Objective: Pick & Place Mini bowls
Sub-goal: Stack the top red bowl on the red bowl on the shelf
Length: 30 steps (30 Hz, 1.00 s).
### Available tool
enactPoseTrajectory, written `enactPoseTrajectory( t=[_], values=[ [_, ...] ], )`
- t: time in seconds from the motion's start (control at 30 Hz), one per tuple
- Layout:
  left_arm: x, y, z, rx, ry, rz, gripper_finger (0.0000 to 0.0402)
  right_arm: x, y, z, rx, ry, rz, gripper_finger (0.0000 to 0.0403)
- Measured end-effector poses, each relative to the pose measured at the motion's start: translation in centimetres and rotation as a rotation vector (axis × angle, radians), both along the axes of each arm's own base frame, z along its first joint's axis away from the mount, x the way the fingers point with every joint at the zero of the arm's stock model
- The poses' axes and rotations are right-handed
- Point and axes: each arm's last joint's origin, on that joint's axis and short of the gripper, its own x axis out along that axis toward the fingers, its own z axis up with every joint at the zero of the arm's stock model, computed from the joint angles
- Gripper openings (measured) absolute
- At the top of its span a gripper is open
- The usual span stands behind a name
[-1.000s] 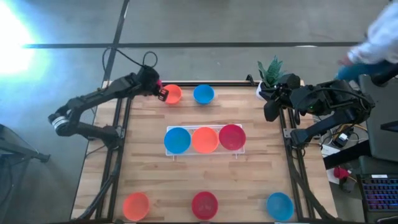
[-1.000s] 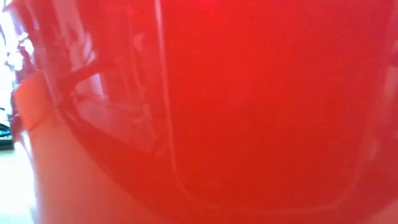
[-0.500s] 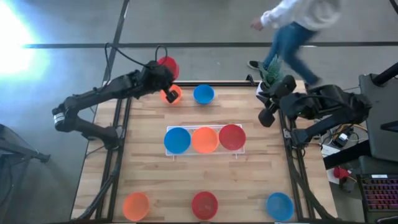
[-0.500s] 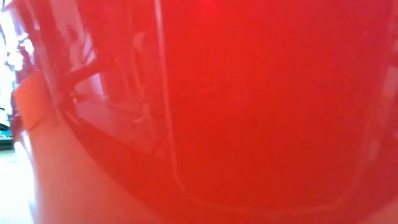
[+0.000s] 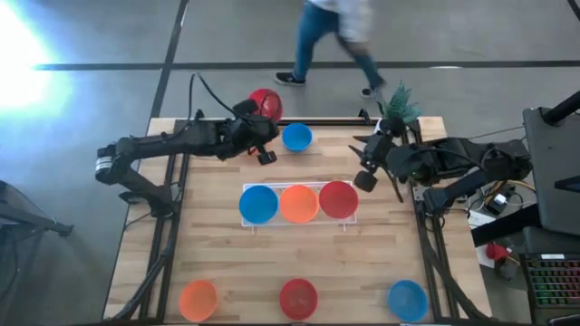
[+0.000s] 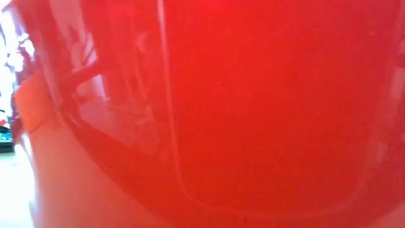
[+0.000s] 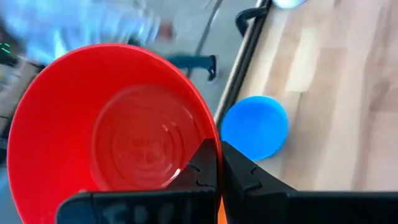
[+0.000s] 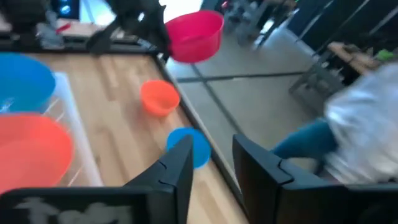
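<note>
High view: the left gripper [image 5: 264,152] is at the far edge of the desk [image 5: 217,244], pinching the rim of a red mini bowl [image 5: 265,103] that it holds in the air. The left wrist view confirms it: the fingers are pressed together on the rim, with the bowl's hollow [image 7: 118,140] turned toward the camera. Just beyond that gripper, toward the right arm, a blue mini bowl [image 5: 296,138] sits on the desk. An orange mini bowl [image 8: 160,98] shows in the right wrist view beneath the raised red one; from above it is hidden under the left arm.

The right gripper [image 5: 370,168] hangs over the desk's right side with its fingers spread and empty, beside a small potted plant [image 5: 395,104].

Between the two grippers, nearer the middle of the desk, a white tray [image 5: 299,223] holds a blue, an orange and a red bowl in a row. Three more bowls stand along the near edge, well apart from both arms.

Wherever the carried bowl is meant to land, the left arm may not take it there alone, since the right gripper is opening and moving toward it. The low view is filled by a red bowl wall and tells nothing more.

A person [image 5: 331,36] walks past beyond the desk.
</note>
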Motion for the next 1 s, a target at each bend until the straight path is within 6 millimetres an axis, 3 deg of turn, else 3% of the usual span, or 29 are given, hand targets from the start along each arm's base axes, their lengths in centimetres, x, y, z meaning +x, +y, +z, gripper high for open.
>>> enactPoseTrajectory(
  t=[0.33,0.53,1.0],
  values=[
    [2.5,-1.9,-1.5,0.237,0.224,-0.074,0.0,5.0,0.1,-1.6,-0.192,-0.007,-0.037,0.0157],
    [3.2,-2.9,-2.0,0.329,0.306,-0.064,0.0,7.5,-1.4,-2.9,-0.195,0.001,-0.094,0.0162],
    [3.5,-4.3,-1.8,0.414,0.382,-0.152,0.0,8.7,-6.1,-2.8,-0.008,-0.107,0.029,0.0158]
  ],
)
